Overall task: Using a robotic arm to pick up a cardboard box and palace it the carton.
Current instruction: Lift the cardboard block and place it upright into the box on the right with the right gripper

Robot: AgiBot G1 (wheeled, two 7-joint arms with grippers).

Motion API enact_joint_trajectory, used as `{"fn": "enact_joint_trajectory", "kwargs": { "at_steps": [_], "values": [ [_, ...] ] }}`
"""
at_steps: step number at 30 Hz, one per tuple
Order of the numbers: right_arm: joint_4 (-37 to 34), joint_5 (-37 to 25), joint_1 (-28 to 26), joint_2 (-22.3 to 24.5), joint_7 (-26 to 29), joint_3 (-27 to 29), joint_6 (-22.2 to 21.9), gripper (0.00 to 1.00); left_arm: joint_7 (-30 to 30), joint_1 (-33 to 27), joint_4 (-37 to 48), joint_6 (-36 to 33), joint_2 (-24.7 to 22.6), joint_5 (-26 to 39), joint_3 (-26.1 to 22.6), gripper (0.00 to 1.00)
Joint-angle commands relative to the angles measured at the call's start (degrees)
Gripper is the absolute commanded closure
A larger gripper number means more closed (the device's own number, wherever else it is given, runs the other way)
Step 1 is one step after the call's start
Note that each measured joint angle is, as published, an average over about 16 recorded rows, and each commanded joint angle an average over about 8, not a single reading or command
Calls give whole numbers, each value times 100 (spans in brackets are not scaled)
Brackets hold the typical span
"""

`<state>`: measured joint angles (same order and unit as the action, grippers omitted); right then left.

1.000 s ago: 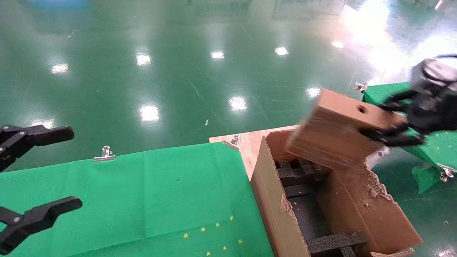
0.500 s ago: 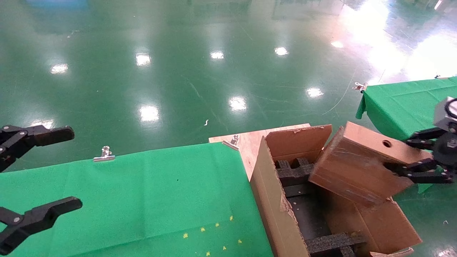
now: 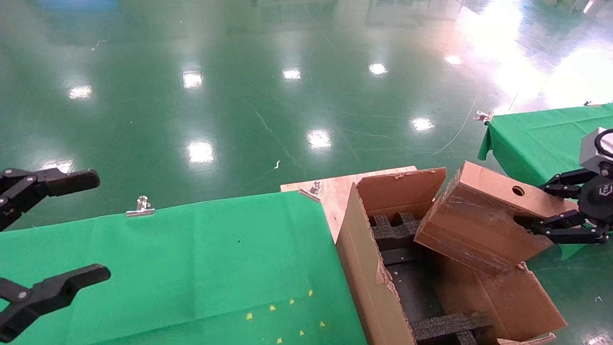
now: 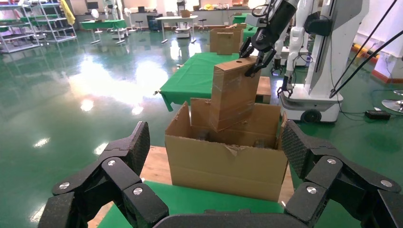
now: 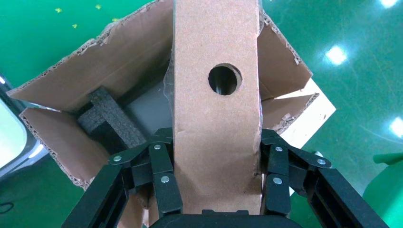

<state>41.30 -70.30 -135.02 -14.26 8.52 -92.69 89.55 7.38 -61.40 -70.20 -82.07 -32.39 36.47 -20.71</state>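
Cardboard box [image 3: 483, 218] lower, tilted over carton [image 3: 368, 282], right claw [image 3: 550, 208] clamped.

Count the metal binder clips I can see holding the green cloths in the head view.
4, maybe more hidden: one clip on the near cloth's far edge, one at its corner beside the carton, one and a sliver on the right cloth's far edge.

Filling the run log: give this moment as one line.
right gripper: shut on cardboard box | box: tilted, over carton opening | left gripper: open, parked over green cloth
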Motion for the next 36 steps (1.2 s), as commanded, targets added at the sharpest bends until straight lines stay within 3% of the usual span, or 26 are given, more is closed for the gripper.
{"fn": "enact_joint_trajectory", "kwargs": {
  "at_steps": [1, 9, 17, 24, 29, 36],
  "values": [
    [-10, -2, 15, -10, -13, -7, -13, 100, 0, 0, 0, 0, 0, 0, 0, 0],
    [400, 232, 585, 150, 1667, -250, -828, 100, 0, 0, 0, 0, 0, 0, 0, 0],
    [1854, -48, 976, 853, 3615, -519, -2073, 100, 0, 0, 0, 0, 0, 0, 0, 0],
    [3174, -708, 1195, 1364, 5217, -736, -3025, 100, 0, 0, 0, 0, 0, 0, 0, 0],
    [3586, -1075, 1337, 1414, 6015, -879, -3440, 100, 0, 0, 0, 0, 0, 0, 0, 0],
    [3636, -1124, 1520, 1195, 6578, -1056, -3544, 100, 0, 0, 0, 0, 0, 0, 0, 0]
  ]
}}
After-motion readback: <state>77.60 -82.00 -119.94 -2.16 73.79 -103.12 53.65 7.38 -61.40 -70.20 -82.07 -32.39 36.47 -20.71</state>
